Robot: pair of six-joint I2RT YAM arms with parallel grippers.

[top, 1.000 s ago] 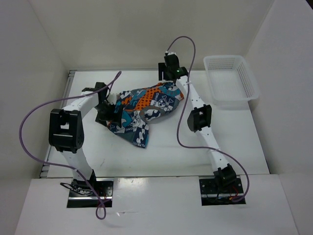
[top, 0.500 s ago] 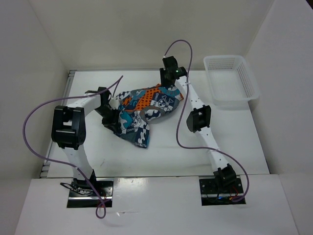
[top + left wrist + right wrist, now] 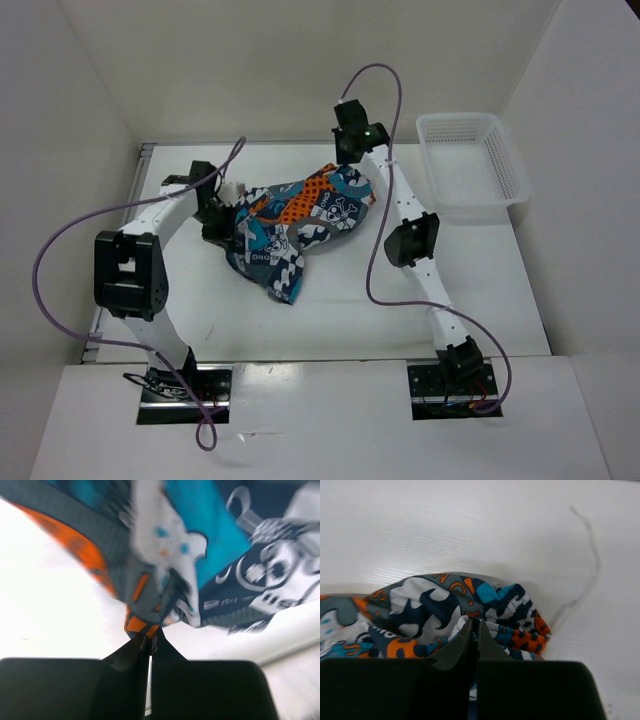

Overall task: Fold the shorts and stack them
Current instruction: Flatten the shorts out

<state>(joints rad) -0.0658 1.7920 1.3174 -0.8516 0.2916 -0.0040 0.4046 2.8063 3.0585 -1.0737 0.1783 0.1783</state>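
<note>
The shorts [image 3: 295,225], a crumpled patchwork of teal, orange, white and navy, lie in the middle of the white table [image 3: 340,310] in the top view. My left gripper [image 3: 222,212] sits at their left edge, shut on a fold of orange and grey cloth; in the left wrist view the gripper [image 3: 150,636] pinches the shorts [image 3: 200,565] at its tips. My right gripper [image 3: 352,160] is at the far right corner of the shorts. In the right wrist view that gripper [image 3: 474,624] is shut on a bunched white and teal fold of the shorts [image 3: 435,610].
A white mesh basket [image 3: 505,165] stands at the back right of the table, holding nothing I can see. White walls [image 3: 90,130] enclose the table on the left, back and right. Purple cables [image 3: 60,260] loop beside both arms.
Both grippers have gone from open to shut on the shorts. The left gripper has risen slightly with the cloth, and the right wrist has risen slightly at the far corner.
</note>
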